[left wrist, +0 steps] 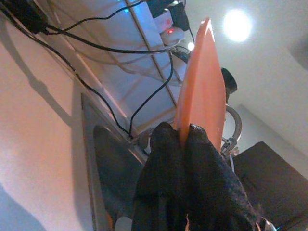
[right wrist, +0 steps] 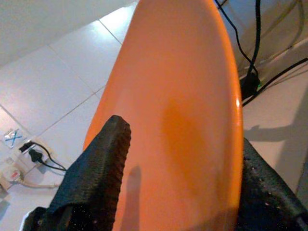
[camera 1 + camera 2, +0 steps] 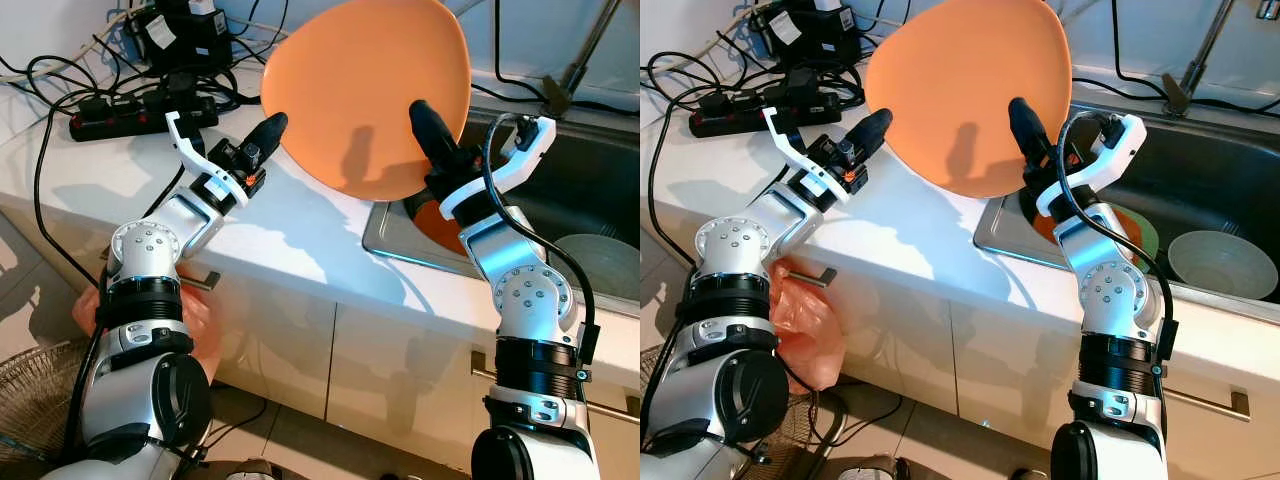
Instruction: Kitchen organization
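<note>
A large orange plate [image 3: 365, 90] is held tilted on edge above the white counter [image 3: 300, 235], just left of the sink [image 3: 600, 170]. My left gripper [image 3: 272, 128] is shut on the plate's left rim; in the left wrist view both fingertips [image 1: 166, 144] pinch the thin edge of the plate [image 1: 202, 86]. My right gripper [image 3: 425, 120] is open around the plate's right side, one finger across its front face and the other behind it. In the right wrist view the plate [image 2: 178, 96] sits between the two black fingers [image 2: 106, 163].
A pale bowl [image 3: 1222, 262] lies in the sink, with orange and green dishes [image 3: 1137, 228] beside my right arm. The faucet [image 3: 575, 60] rises behind. A power strip [image 3: 130, 115] and cables cover the counter's far left. An orange bag [image 3: 805, 320] hangs by the cabinet handle.
</note>
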